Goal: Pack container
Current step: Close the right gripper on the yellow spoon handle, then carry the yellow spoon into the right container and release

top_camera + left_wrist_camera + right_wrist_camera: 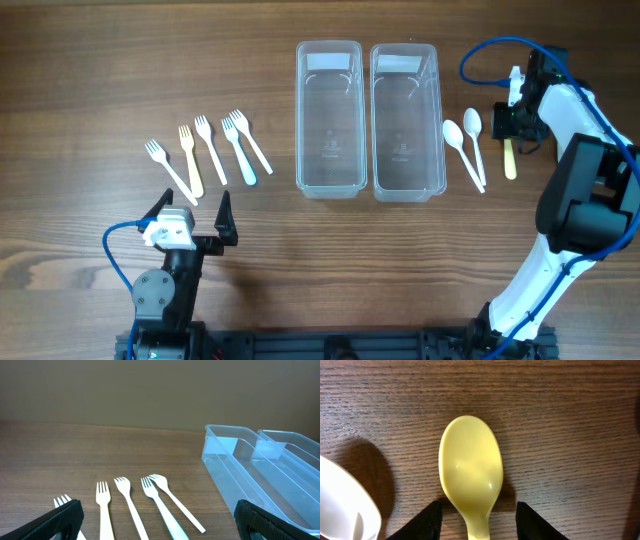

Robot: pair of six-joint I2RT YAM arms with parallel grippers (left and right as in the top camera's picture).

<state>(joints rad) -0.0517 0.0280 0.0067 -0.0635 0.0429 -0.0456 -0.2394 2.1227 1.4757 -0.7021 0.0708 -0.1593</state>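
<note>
Two clear plastic containers stand side by side mid-table, the left one and the right one, both empty. Several plastic forks lie to their left and show in the left wrist view. Two white spoons and a yellow spoon lie to the right. My right gripper is open, low over the yellow spoon, its fingers on either side of the spoon's neck without touching it. My left gripper is open and empty in front of the forks.
A white spoon's bowl lies just left of the yellow spoon. The left container's wall stands to the right of the forks. Blue cables loop off both arms.
</note>
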